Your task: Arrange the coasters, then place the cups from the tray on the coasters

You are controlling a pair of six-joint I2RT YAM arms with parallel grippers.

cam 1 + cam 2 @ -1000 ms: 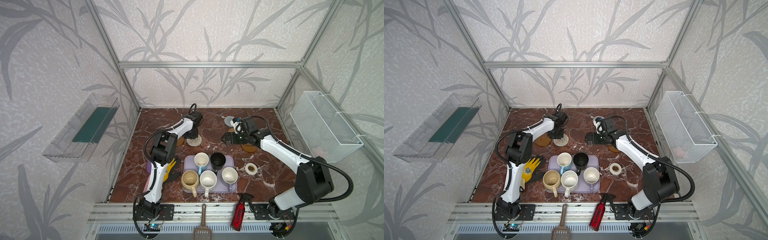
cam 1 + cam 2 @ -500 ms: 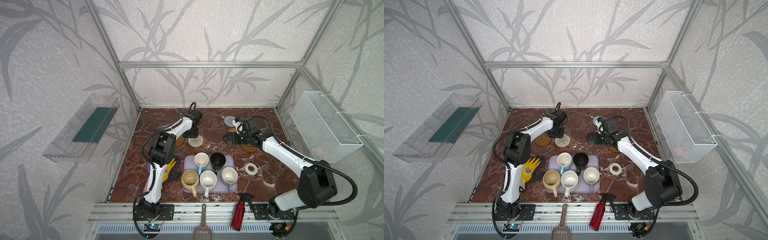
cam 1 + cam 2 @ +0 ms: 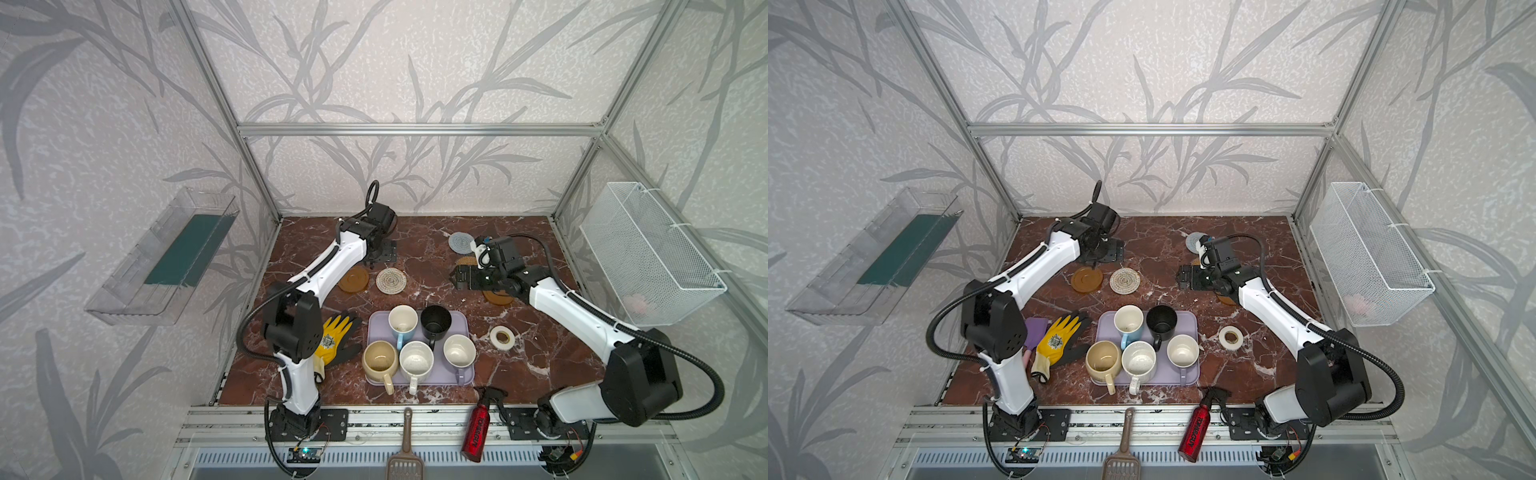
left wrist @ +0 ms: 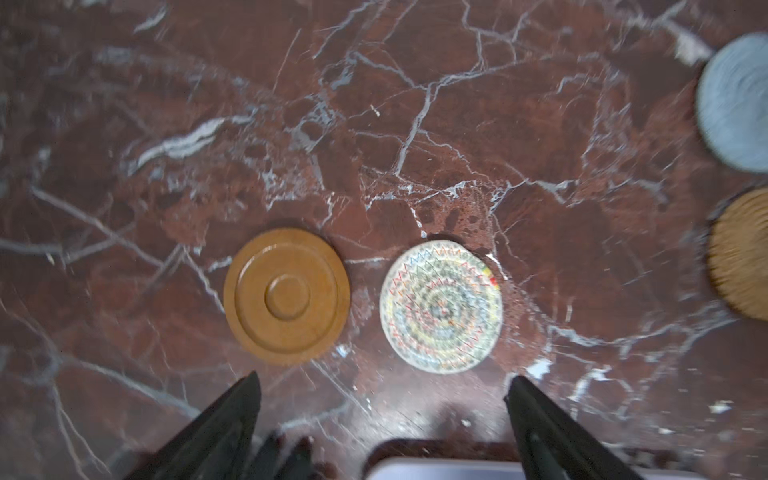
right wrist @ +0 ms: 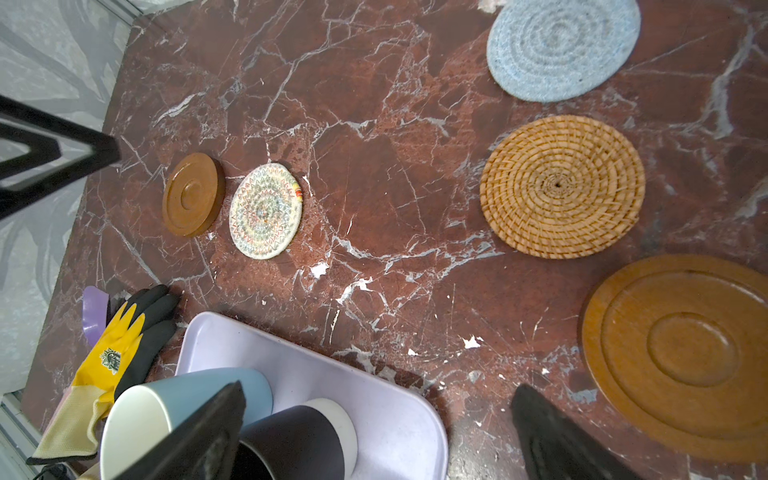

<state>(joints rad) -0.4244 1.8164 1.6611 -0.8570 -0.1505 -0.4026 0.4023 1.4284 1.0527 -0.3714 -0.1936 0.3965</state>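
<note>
Five cups stand on the lavender tray (image 3: pixel 462 319): light blue (image 3: pixel 402 322), black (image 3: pixel 435 322), cream-yellow (image 3: pixel 379 357), speckled white (image 3: pixel 415 360), lavender-grey (image 3: pixel 459 351). An amber coaster (image 3: pixel 353 279) and the cream woven coaster (image 3: pixel 391 280) lie side by side. Just behind them my left gripper (image 3: pixel 380 253) hangs open and empty (image 4: pixel 382 384). The grey-blue coaster (image 3: pixel 460 242), rattan coaster (image 5: pixel 562 187) and second amber coaster (image 5: pixel 681 357) lie in a column at the right. My right gripper (image 3: pixel 459 277) is open beside them, holding nothing (image 5: pixel 380 392).
A yellow-and-black glove (image 3: pixel 336 336) lies left of the tray. A white tape roll (image 3: pixel 502 336) sits to the tray's right. A red spray bottle (image 3: pixel 476 428) and a brown scoop (image 3: pixel 405 449) rest on the front rail. A wire basket (image 3: pixel 648 257) hangs on the right wall.
My left gripper has opened, let go of the cream woven coaster, and risen above the table. The coaster now lies flat beside the amber one. The right gripper has barely moved.
</note>
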